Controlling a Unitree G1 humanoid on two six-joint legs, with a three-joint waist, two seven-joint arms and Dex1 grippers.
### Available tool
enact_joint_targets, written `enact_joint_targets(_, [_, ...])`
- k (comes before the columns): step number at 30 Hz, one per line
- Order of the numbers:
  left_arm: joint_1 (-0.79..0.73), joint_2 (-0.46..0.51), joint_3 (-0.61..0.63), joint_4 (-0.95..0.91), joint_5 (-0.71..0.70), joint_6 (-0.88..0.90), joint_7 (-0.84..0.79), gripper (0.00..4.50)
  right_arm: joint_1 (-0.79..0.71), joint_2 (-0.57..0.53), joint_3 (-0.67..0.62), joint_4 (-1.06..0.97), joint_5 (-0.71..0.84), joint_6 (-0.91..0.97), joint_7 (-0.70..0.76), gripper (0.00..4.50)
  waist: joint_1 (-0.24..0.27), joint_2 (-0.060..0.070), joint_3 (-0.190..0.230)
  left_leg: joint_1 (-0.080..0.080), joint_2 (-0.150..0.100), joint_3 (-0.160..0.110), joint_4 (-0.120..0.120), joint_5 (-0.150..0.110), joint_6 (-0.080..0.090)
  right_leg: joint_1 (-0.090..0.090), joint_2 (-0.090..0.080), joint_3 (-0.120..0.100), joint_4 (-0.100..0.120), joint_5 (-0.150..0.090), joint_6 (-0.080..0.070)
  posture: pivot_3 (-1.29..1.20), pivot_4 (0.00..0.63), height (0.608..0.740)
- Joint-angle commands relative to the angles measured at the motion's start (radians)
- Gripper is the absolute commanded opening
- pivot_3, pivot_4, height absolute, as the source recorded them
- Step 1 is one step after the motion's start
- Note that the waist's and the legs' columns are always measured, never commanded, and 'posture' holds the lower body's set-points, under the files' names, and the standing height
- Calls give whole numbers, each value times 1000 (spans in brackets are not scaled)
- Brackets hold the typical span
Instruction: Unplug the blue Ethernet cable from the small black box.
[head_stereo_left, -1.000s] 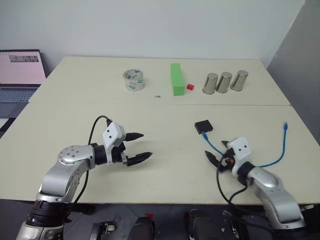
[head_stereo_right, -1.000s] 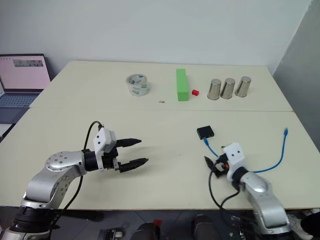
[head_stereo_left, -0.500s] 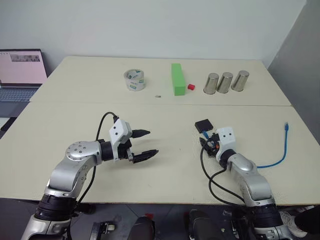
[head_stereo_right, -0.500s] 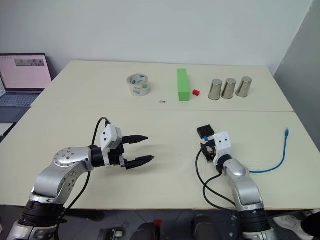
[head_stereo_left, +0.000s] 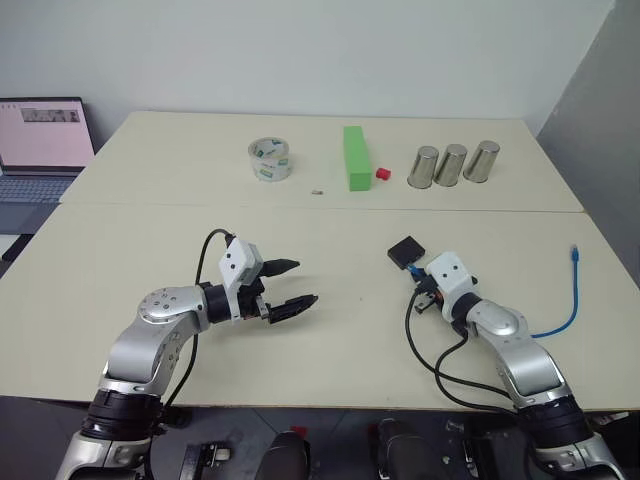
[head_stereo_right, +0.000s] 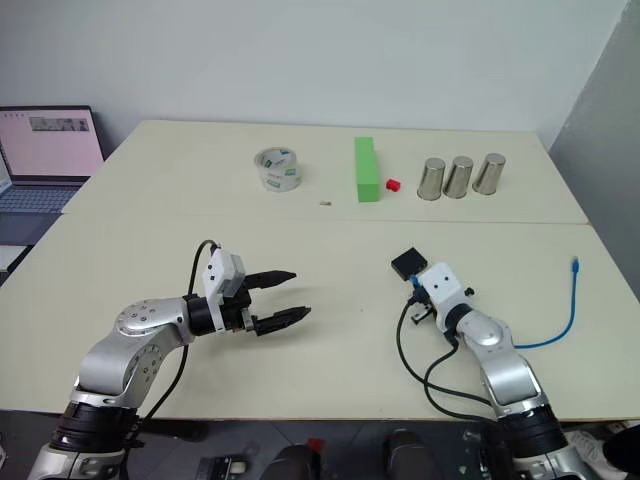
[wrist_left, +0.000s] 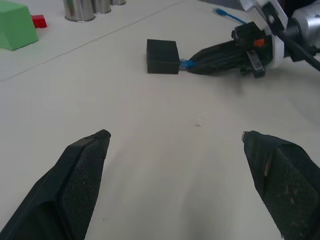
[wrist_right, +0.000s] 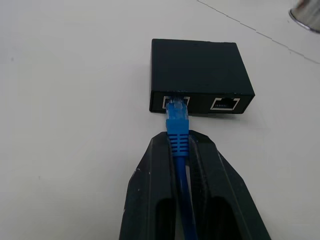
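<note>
The right hand (wrist_right: 178, 150) has its two black fingers pinched tight on the blue Ethernet cable (wrist_right: 177, 131), just behind the plug, which sits in a port of the small black box (wrist_right: 199, 75) on the bench (head_stereo_left: 330, 330). Well apart from it, the left hand (head_stereo_left: 292, 287) hovers over the bench, fingers spread wide and holding nothing.

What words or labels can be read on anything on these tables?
None can be read.
Tape roll: green markings on its side, too small to read.
Laptop: its screen shows content too blurred to read.
Small black box: no lettering visible.
Three metal cups: plain, no label seen.
</note>
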Motion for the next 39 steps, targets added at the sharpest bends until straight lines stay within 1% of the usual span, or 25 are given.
enact_joint_targets(1, [-38, -23, 87, -33, -232, 220, -5, 4500, -29, -92, 67, 8, -104, -344, 78, 99, -3, 0, 0, 0, 0, 0, 0, 0, 0, 0, 0, 0, 0, 0, 0, 0, 150, 740])
enact_joint_targets(3, [-43, -12, 87, -56, -289, 301, -19, 4500, -51, -143, 104, 38, -158, -546, 98, 99, -9, 0, 0, 0, 0, 0, 0, 0, 0, 0, 0, 0, 0, 0, 0, 0, 150, 740])
enact_joint_targets(5, [-49, 0, 72, -62, -297, 335, -26, 4500, -82, -171, 126, 74, -196, -698, 105, 99, -16, 0, 0, 0, 0, 0, 0, 0, 0, 0, 0, 0, 0, 0, 0, 0, 150, 740])
enact_joint_targets(9, [-76, -8, 65, -50, -313, 370, -27, 4500, -152, -186, 143, 126, -224, -883, 124, 99, -22, 0, 0, 1, 0, 0, 0, 0, 0, 0, 0, 0, 1, 0, 0, 0, 150, 740])
enact_joint_targets(12, [-95, -20, 66, -43, -327, 393, -16, 4500, -190, -178, 149, 132, -216, -955, 149, 99, -21, 0, 0, 1, 0, 0, 0, 0, 0, 0, 0, 0, 1, 0, 0, 0, 150, 740])
enact_joint_targets(17, [-108, -39, 71, -31, -351, 417, -18, 4500, -217, -161, 157, 132, -197, -983, 195, 99, -20, 0, 0, 1, 0, -1, 1, 0, 0, 1, 0, 0, 1, 0, -1, 0, 150, 740])
enact_joint_targets(18, [-109, -42, 69, -30, -353, 420, -18, 4500, -222, -162, 160, 133, -202, -996, 202, 99, -19, 0, 0, 0, 0, -1, 1, 0, 0, 1, 0, 0, 1, 3, -4, 0, 150, 740])
enact_joint_targets(19, [-110, -46, 65, -31, -352, 420, -18, 4500, -224, -158, 161, 128, -196, -995, 210, 99, -19, 0, 0, 0, 0, -1, 1, 0, 0, 1, 0, 0, 1, 3, -5, 0, 150, 740])
enact_joint_targets(20, [-113, -50, 62, -30, -351, 419, -16, 4148, -228, -158, 163, 126, -201, -1003, 215, 99, -19, 0, 0, 0, 0, -1, 0, 0, 0, 1, 0, 0, 1, 3, -5, 0, 150, 740])
enact_joint_targets(21, [-116, -53, 60, -28, -351, 420, -14, 4038, -232, -157, 165, 125, -205, -1008, 221, 99, -19, 0, 0, 0, 0, -1, 1, 0, 0, 1, 0, 0, 1, 3, -5, 0, 150, 740])
enact_joint_targets(24, [-124, -55, 50, -24, -346, 417, -25, 3281, -241, -149, 167, 126, -210, -1007, 229, 99, -18, 0, 0, 0, 0, -1, 1, 0, 0, 1, 0, 0, 1, 3, -5, 0, 150, 740])
enact_joint_targets(25, [-126, -56, 48, -23, -343, 416, -26, 3143, -243, -146, 166, 127, -208, -1004, 231, 99, -18, 0, 0, 1, 0, -1, 1, 0, 0, 1, 0, 0, 1, 3, -5, 0, 150, 740])
enact_joint_targets(31, [-129, -43, 21, -20, -320, 406, -36, 1790, -251, -134, 164, 126, -209, -1000, 238, 99, -18, 0, 0, 1, 0, -1, 1, 0, 0, 1, 0, 0, 1, 3, -5, 0, 150, 740])
enact_joint_targets(32, [-128, -42, 19, -20, -318, 406, -37, 1674, -252, -132, 164, 125, -212, -1002, 237, 99, -18, 0, 0, 1, 0, -1, 1, 0, 0, 1, 0, 0, 1, 3, -5, 0, 150, 740])
enact_joint_targets(36, [-129, -40, 15, -8, -306, 399, -39, 832, -256, -126, 165, 122, -226, -1011, 233, 99, -18, 0, 0, 0, 0, -1, 1, 0, 0, 1, 0, 0, 1, 3, -5, 0, 150, 740])
enact_joint_targets(39, [-138, -41, 15, 8, -294, 395, -40, 778, -267, -134, 180, 127, -231, -1043, 250, 99, -18, 0, 0, 1, 0, -1, 1, 0, 0, 1, 0, 0, 1, 3, -5, 0, 150, 740])
